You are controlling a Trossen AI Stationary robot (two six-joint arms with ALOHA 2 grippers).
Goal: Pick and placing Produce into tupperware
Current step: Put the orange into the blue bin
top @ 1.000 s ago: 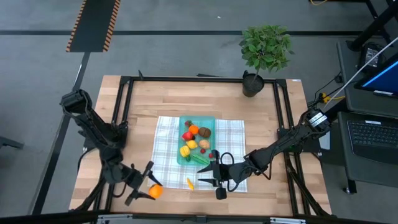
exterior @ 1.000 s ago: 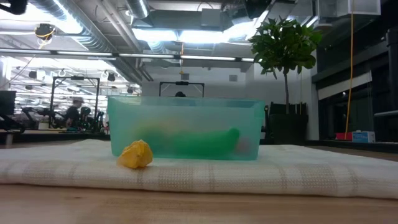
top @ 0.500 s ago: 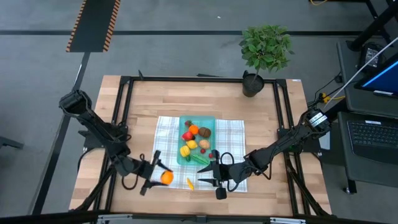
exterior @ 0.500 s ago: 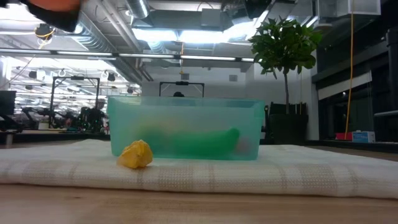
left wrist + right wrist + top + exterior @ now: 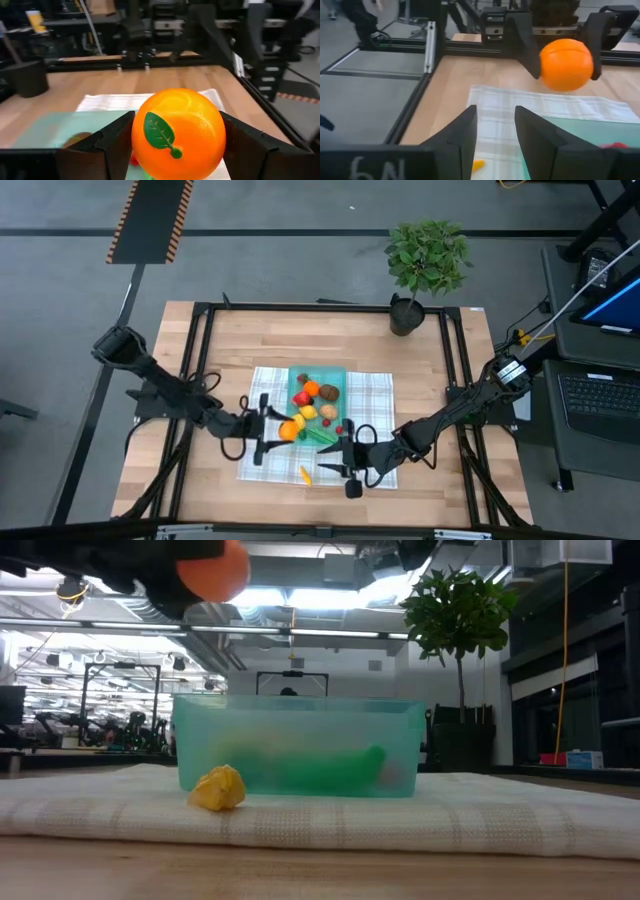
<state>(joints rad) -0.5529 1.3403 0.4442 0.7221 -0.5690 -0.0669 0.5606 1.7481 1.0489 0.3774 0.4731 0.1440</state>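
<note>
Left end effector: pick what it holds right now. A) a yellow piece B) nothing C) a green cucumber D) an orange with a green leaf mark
D: the left wrist view shows the orange with its leaf mark clamped between the fingers of the left end effector, and the high view shows it carried at the edge of the tupperware.

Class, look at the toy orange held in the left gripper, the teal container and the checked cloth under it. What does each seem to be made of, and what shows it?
Toy orange: likely smooth moulded plastic; glossy, with a flat printed leaf.
Teal container: translucent plastic, slightly frosted; shapes inside show blurred through its wall.
Checked cloth: woven fabric, matte; soft folded edge.
</note>
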